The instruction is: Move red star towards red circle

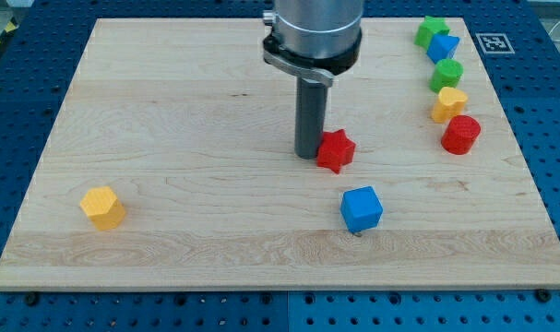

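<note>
The red star (335, 150) lies near the middle of the wooden board. My tip (306, 155) stands right against the star's left side, touching or nearly touching it. The red circle (460, 135) lies at the view's right, well to the right of the star and slightly higher. The rod rises from the tip to the arm's grey housing at the view's top.
A blue cube (362, 208) lies below and right of the star. A yellow hexagon block (102, 207) sits at the lower left. Above the red circle, along the right edge, are a yellow block (449, 104), a green block (446, 75), a blue block (443, 47) and a green block (431, 30).
</note>
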Action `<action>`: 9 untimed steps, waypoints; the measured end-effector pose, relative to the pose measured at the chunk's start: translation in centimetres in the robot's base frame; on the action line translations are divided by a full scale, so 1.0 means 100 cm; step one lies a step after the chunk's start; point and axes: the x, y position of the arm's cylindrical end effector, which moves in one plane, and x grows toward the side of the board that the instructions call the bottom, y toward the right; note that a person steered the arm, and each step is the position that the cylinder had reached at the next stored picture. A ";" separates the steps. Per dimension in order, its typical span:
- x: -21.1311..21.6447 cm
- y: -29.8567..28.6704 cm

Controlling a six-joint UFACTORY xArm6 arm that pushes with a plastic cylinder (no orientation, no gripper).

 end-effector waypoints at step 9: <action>0.033 0.094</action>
